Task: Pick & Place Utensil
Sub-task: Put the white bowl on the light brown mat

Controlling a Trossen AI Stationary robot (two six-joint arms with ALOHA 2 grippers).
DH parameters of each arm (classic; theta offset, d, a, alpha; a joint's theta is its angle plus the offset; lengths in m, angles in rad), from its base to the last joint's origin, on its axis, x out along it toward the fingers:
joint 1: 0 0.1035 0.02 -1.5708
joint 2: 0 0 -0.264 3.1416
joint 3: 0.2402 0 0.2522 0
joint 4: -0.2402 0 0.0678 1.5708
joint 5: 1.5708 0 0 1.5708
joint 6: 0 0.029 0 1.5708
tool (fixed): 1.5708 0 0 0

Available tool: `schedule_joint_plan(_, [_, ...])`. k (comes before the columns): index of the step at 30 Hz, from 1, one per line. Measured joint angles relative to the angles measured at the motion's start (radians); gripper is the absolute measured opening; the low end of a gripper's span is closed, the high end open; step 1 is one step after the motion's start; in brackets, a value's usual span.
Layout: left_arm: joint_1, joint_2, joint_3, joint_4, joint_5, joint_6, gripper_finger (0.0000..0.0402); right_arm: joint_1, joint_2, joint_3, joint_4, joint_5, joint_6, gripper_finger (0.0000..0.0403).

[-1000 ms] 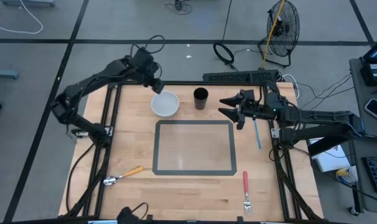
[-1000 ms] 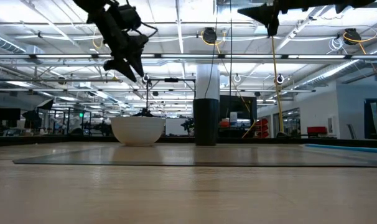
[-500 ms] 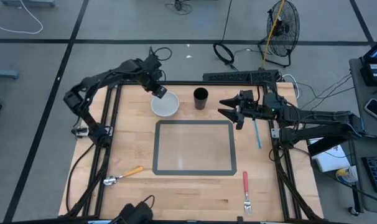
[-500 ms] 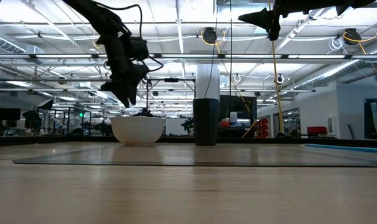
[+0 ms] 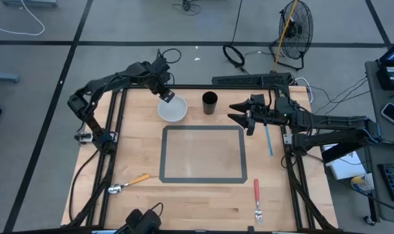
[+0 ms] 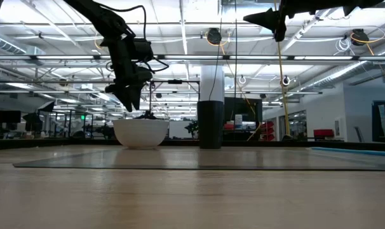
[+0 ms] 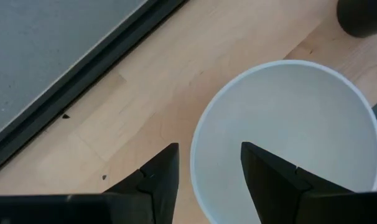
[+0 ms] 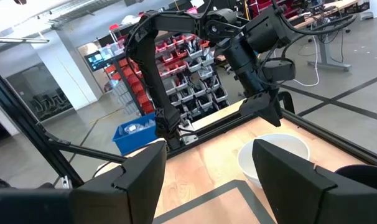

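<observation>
A white bowl [image 5: 173,109] stands on the wooden table next to a black cup [image 5: 210,103]. My left gripper [image 5: 166,97] hangs open just above the bowl's far-left rim; in the left wrist view [image 7: 207,168] its fingers stand either side of the rim [image 7: 195,149], and the low view [image 6: 129,104] shows a gap above the bowl [image 6: 140,133]. My right gripper [image 5: 240,115] hovers open, high over the table right of the cup [image 8: 207,186]. A blue utensil [image 5: 269,140], an orange-handled spoon [image 5: 129,182] and a red-handled fork [image 5: 257,197] lie flat on the table.
A clear rectangular mat with a dark border [image 5: 203,154] lies in the table's middle. Dark frame rails [image 5: 112,123] run along the left and right table edges. A fan [image 5: 294,26] and cables sit on the floor beyond the far edge.
My left gripper has come down and moved a little toward the table's right and near side, from above and behind the bowl to just over its rim, staying open. The last half second shows little motion. My right arm has kept still.
</observation>
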Motion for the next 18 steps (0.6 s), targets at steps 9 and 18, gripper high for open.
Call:
schedule_joint_plan(9, [0.008,0.063,0.000,-0.004,0.001,0.013,0.0153,0.001,0.000,-0.001,-0.051,0.000,0.012,0.0238])
schedule_joint_plan(18, [0.006,0.124,0.000,-0.006,0.010,0.030,0.0132,0.002,0.000,-0.001,-0.058,0.000,0.015,0.0238])
